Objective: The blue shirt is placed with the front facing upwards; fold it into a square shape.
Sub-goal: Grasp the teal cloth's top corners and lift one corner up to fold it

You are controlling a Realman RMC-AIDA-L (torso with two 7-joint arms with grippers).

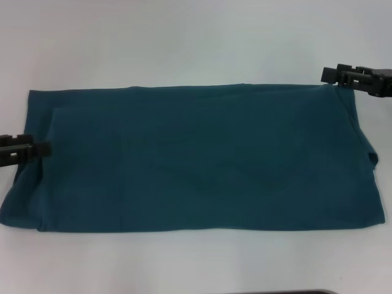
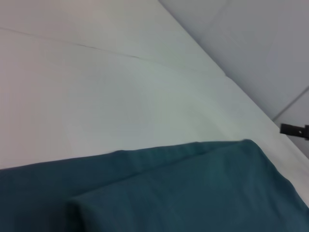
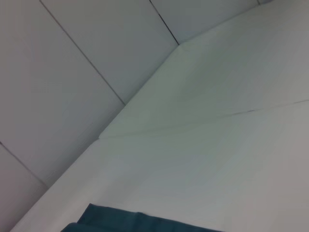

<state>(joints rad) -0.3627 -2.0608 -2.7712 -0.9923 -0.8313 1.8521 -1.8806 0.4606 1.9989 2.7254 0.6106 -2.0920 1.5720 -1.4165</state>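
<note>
The blue shirt (image 1: 196, 165) lies on the white table as a long, wide band, folded over itself, with plain teal cloth facing up. No letters or collar show. A folded layer's edge runs near its left end. My left gripper (image 1: 44, 149) is at the shirt's left edge, about mid-depth, above the cloth. My right gripper (image 1: 326, 75) is at the shirt's far right corner. The left wrist view shows the shirt's layered edge (image 2: 193, 193) and, far off, the right gripper (image 2: 293, 129). The right wrist view shows only a shirt corner (image 3: 125, 222).
The white table (image 1: 196, 43) extends behind and in front of the shirt. The table's edge and a grey tiled floor (image 3: 72, 72) show in the wrist views. A dark strip sits at the near edge (image 1: 306, 292).
</note>
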